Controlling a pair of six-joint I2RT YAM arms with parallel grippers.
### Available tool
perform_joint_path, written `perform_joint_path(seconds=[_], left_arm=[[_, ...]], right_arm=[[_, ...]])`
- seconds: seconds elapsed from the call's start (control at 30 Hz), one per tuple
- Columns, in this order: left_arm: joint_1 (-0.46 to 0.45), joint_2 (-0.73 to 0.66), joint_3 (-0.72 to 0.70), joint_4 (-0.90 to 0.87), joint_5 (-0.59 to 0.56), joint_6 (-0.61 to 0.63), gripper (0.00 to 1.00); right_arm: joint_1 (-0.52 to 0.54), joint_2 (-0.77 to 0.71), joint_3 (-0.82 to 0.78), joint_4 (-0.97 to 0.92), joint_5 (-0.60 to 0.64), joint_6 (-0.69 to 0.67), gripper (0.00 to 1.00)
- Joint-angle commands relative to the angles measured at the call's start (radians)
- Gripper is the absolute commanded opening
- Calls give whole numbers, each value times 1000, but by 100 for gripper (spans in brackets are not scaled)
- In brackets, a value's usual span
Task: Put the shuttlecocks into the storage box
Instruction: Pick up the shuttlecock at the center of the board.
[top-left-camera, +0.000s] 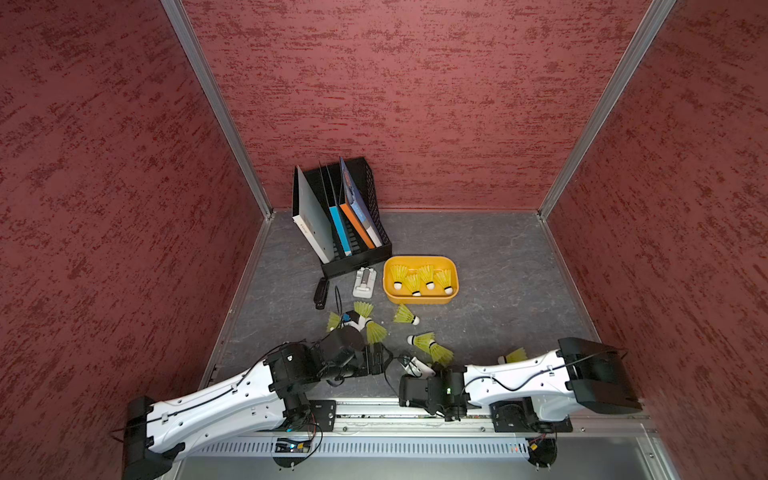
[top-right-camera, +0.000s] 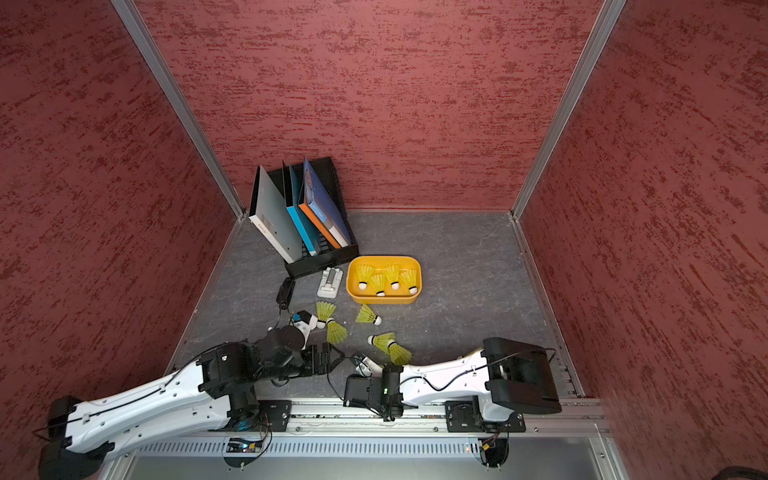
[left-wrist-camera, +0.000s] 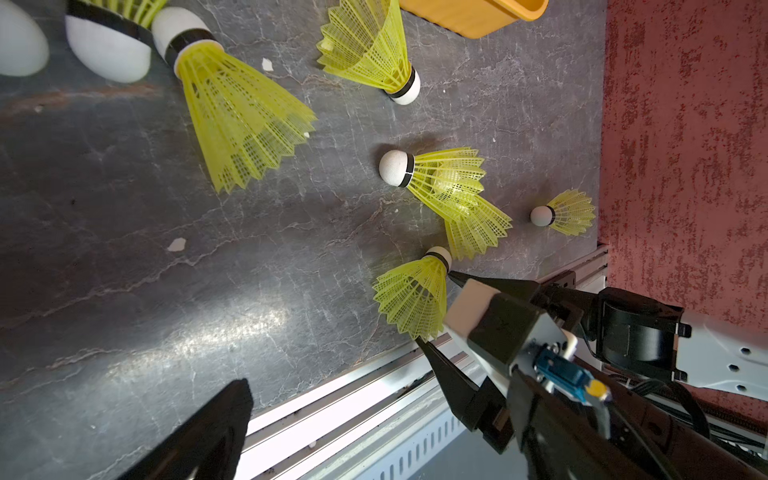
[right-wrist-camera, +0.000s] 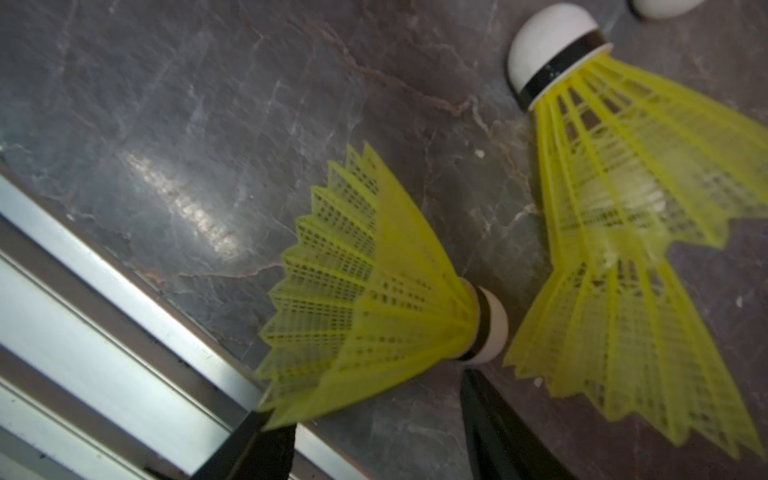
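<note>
Grey marbled tabletop. Shallow orange-yellow plastic storage box holds four neon yellow-green plastic shuttlecocks. More lie loose on the tabletop in front of the box, toward the arms. There, left tool spread wide, empty. The right tool has its jaws straddling one shuttlecock; firm grip unclear.

Right gripper: fingers cut by frame edge in right wrist view; blurred shuttlecock between them, firm pinch or mere contact unclear. Same one hidden under right wrist in both top views. Far shuttlecock half behind right arm. Storage box cropped in left wrist view. Left gripper: fingers visible to the right of own wrist in both top views; sliver shuttlecock mostly behind it.
</note>
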Motion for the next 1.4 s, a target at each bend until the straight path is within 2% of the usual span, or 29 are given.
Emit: perform_joint_path(seconds=[0.0,0.27,0.6,0.73,0.8,1.03,1.37], left_arm=[[-8,-14,20,-10,-23,-10,100],[-8,-7,30,3,-29,-5,100],[-8,0,38,6,-36,-4,100],[-8,2,37,11,-37,-2,100],[-8,4,38,13,-38,-3,100],[-8,8,33,17,-34,2,100],[-14,-20,-36,39,-20,-57,100]], right_arm=[[-38,14,46,45,-5,-49,63],[-157,63,87,57,-61,-130,63],[-298,77,139,50,-265,-224,69],[-336,75,139,50,-311,-234,66],[-344,75,140,53,-334,-238,60],[-350,86,125,85,-354,-247,55],[-368,124,142,105,-334,-333,56]])
